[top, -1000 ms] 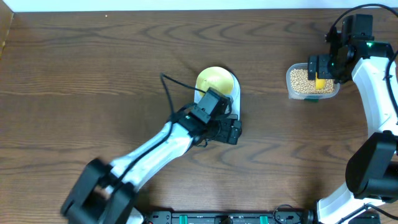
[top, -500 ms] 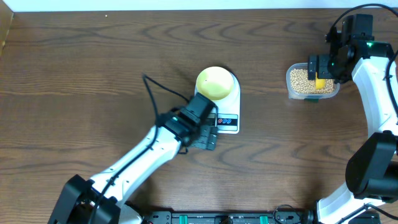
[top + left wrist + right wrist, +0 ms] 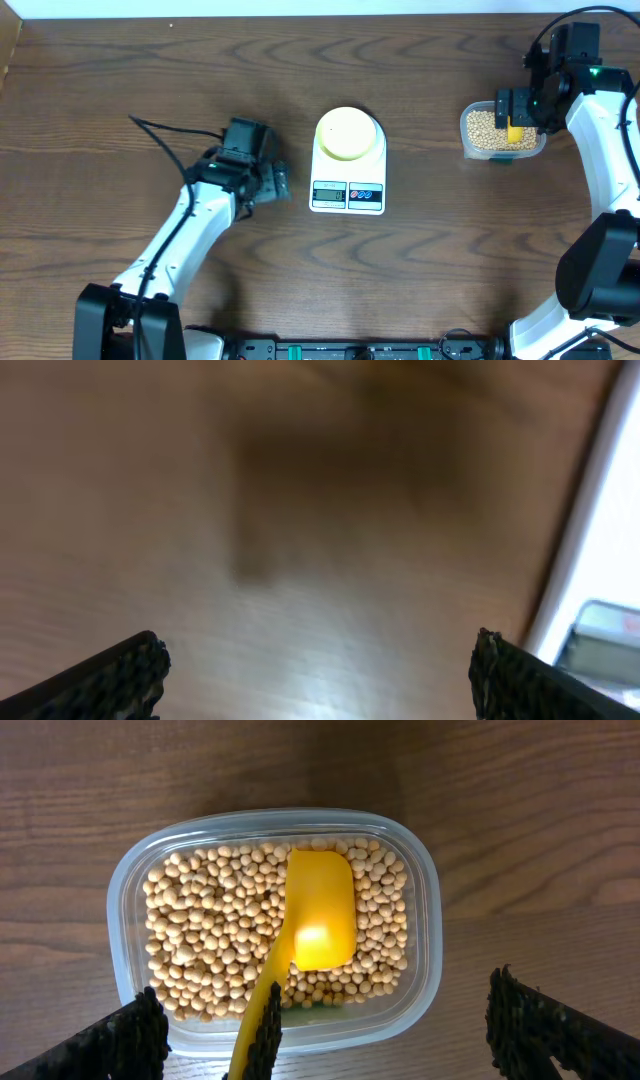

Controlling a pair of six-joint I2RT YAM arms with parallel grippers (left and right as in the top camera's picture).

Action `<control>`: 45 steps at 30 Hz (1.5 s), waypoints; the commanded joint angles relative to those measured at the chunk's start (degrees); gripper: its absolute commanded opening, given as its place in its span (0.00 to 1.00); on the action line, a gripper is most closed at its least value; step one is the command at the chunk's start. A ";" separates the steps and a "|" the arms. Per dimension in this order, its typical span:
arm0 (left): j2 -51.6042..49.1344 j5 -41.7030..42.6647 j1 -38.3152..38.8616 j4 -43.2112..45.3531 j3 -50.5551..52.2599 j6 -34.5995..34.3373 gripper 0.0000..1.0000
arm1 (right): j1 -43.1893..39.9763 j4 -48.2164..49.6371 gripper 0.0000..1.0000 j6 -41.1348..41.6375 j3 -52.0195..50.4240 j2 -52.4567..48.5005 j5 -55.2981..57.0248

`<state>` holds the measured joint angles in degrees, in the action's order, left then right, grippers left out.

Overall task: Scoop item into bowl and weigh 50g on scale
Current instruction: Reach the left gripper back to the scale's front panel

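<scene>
The pale yellow-green bowl [image 3: 348, 132] sits on the white scale [image 3: 330, 172] at the table's middle. The beans [image 3: 485, 126] fill a clear tub [image 3: 466, 143] at the far right, with a yellow scoop [image 3: 515, 131] lying in them. In the right wrist view the scoop [image 3: 320, 920] rests on the beans [image 3: 195, 935], its handle pointing toward the camera. My right gripper [image 3: 335, 1040] hovers open over the tub's back rim, as seen from overhead [image 3: 513, 112]. My left gripper [image 3: 279, 184] is open and empty over bare wood, left of the scale [image 3: 612, 575].
The wooden table runs to a pale edge at the back [image 3: 300, 12]. The left arm's cable [image 3: 165, 130] trails over the table on the left. The left wrist view is blurred.
My left arm has drawn back to the left, away from the scale, uncovering the bowl and the display. The right arm, tub and scoop have not moved.
</scene>
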<state>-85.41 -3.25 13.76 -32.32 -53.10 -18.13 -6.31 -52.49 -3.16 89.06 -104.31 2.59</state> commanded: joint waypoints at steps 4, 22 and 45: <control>-1.46 -6.93 -4.26 11.52 2.10 0.35 0.98 | -0.74 0.02 0.99 0.33 -0.20 -0.17 0.46; -17.40 5.68 -14.01 14.56 0.22 4.59 0.98 | -0.74 0.02 0.99 0.33 -0.20 -0.17 0.46; -2.38 21.35 -11.72 -11.50 5.14 12.31 0.81 | -0.74 0.02 0.99 0.33 -0.20 -0.17 0.46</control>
<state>-94.32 10.52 0.71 -43.24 -48.69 -12.27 -6.31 -52.51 -3.14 89.06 -104.31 2.59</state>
